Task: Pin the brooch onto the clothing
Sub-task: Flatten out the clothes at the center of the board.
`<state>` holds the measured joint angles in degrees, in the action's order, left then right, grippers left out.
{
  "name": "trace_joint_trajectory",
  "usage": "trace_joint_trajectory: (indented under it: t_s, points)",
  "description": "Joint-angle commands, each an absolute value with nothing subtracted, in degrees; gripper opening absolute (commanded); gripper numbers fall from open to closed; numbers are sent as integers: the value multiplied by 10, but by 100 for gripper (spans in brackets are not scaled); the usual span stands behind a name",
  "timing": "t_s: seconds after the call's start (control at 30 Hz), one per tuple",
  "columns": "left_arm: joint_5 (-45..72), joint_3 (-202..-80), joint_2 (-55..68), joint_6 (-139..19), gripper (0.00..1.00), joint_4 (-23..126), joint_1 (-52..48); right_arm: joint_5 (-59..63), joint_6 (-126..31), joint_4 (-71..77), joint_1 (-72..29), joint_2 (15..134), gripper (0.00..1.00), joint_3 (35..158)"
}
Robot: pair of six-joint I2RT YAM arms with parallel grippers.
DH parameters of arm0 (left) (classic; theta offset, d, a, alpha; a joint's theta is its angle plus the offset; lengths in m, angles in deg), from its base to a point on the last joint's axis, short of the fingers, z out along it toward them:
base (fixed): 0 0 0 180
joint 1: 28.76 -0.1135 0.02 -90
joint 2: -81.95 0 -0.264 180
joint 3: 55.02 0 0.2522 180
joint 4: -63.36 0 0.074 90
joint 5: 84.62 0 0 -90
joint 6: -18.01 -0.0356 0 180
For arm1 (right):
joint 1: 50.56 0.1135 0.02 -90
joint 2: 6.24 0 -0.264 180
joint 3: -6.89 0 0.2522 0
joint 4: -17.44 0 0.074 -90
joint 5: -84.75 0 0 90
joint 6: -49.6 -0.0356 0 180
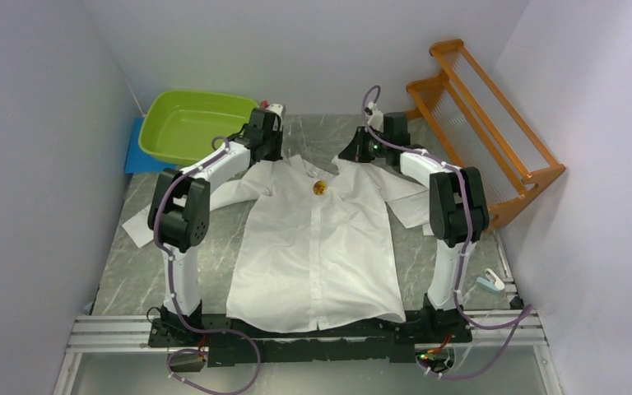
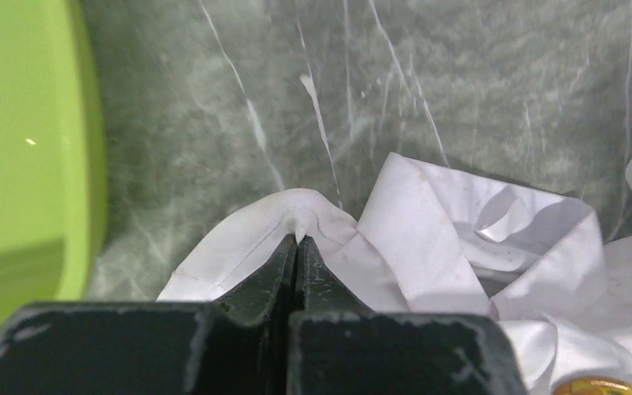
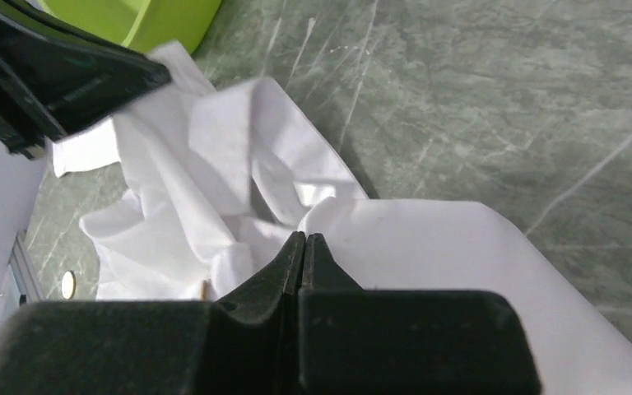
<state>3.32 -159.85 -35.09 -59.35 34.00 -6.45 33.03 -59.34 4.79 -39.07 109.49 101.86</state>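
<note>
Noting the jaws first: your left gripper (image 2: 297, 239) has its scuffed black fingers pressed fully together, pinching a raised fold of thin white cloth. Your right gripper (image 3: 305, 237) is likewise closed tight on a crease of the same cloth. Both folds belong to the shirt (image 1: 317, 255), one at each shoulder beside the crumpled pointed collar. The shirt lies front-up on the grey-green marbled table (image 1: 132, 271), its long axis running near to far: hem at the near edge by the arm bases, collar toward the far edge, sleeves spread left and right. A small round gold brooch (image 1: 319, 188) sits on the button placket just below the collar. A glossy lime-green basin (image 1: 189, 123) occupies the far left corner and an orange slatted wooden rack (image 1: 477, 107) the far right.
</note>
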Motion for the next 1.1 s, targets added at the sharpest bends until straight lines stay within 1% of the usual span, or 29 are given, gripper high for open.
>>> trace_joint_trajectory:
  t_s: [0.0, 0.13, 0.37, 0.4, 0.43, 0.47, 0.5, 0.53, 0.57, 0.6, 0.63, 0.67, 0.7, 0.73, 0.93, 1.07]
  points:
    - [-43, -1593, -293, -621, 3, 419, -67, 310, -615, 172, -408, 1039, 0, 974]
    - [-72, -1597, -298, -627, 3, 424, -70, 318, -648, 233, -424, 1040, 0, 958]
    - [-91, -1578, -305, -636, 3, 462, -72, 362, -736, 349, -449, 1088, 0, 969]
    - [-96, -1581, -308, -636, 4, 459, -72, 360, -741, 356, -452, 1095, 2, 974]
    - [-101, -1584, -310, -636, 11, 454, -73, 354, -737, 352, -453, 1098, 6, 980]
    - [-104, -1586, -309, -635, 21, 449, -74, 338, -728, 341, -453, 1099, 15, 985]
    - [-103, -1585, -305, -634, 35, 447, -74, 321, -715, 328, -453, 1097, 23, 987]
    - [-98, -1582, -298, -633, 53, 445, -74, 303, -701, 314, -453, 1090, 37, 986]
    - [-93, -1577, -287, -630, 71, 442, -74, 278, -688, 306, -453, 1078, 48, 978]
    - [-85, -1571, -270, -625, 81, 439, -74, 251, -677, 301, -453, 1065, 56, 965]
    - [-78, -1564, -253, -620, 87, 435, -74, 220, -666, 300, -453, 1046, 61, 949]
    - [-69, -1554, -238, -612, 90, 429, -74, 194, -657, 296, -453, 1026, 68, 933]
    - [-58, -1543, -218, -601, 91, 425, -74, 179, -648, 294, -453, 1008, 71, 915]
    - [-43, -1522, -200, -586, 92, 422, -74, 174, -643, 294, -453, 990, 72, 892]
    - [33, -1405, -98, -510, 89, 373, -74, 156, -632, 245, -447, 893, 72, 798]
    - [95, -1321, -45, -480, 84, 342, -74, 161, -622, 211, -442, 841, 70, 733]
